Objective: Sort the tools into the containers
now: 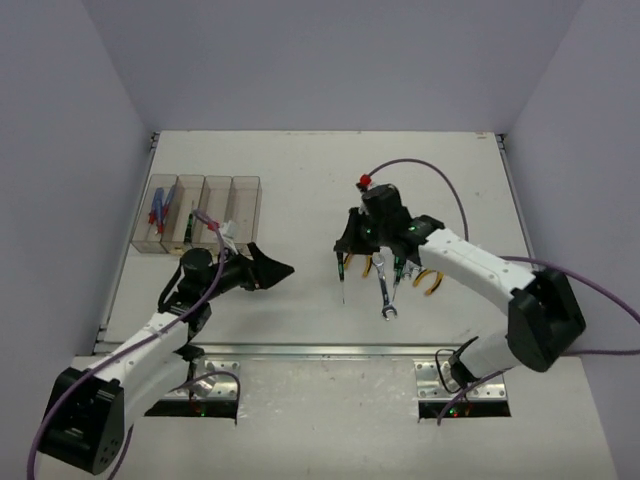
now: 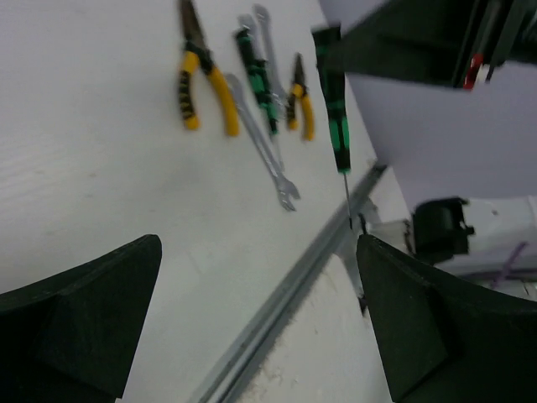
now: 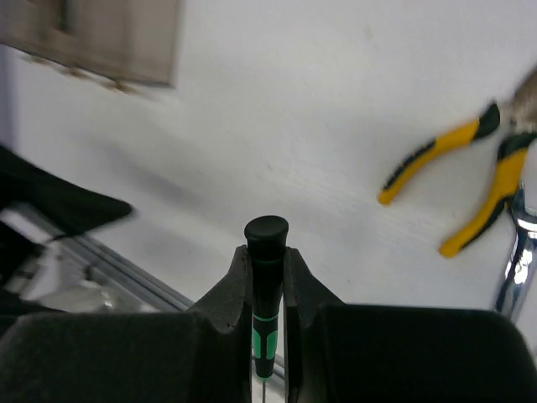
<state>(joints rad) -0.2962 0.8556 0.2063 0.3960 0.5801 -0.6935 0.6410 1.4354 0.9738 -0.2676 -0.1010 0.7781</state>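
**Black/green screwdriver** (image 3: 266, 235), the tool in hand. It is clamped by its handle between the closed fingers of the right gripper (image 3: 267, 273). The rounded black cap stands just above the fingertips, and the green-banded handle runs down between them. Seen from above, the tool sits well to the right of the row of containers (image 1: 198, 213) and nearer the arms' bases than the row. Its thin shaft points toward the near edge of the table (image 1: 300, 160). Whether the tip touches the surface cannot be told.

**Loose tools.** These lie farther right of the containers than the held screwdriver, close together on the table. They are a second black/green screwdriver (image 2: 256, 75), silver wrenches on both sides of it, a large pair of yellow-handled pliers (image 2: 205, 84) and a smaller pair of pliers (image 2: 299, 105). All lie roughly parallel, and one wrench's open end reaches closest to the near edge.

**Containers.** Four clear compartments are joined side by side at the left of the table. A blue/red screwdriver (image 1: 158, 210) lies in the leftmost one. A black/green screwdriver is in the second, and the others look empty.

**Left gripper** (image 1: 275, 268). It sits just off the right end of the container row, on the near side. Its jaws are spread wide with nothing between them, and they face the loose tools.
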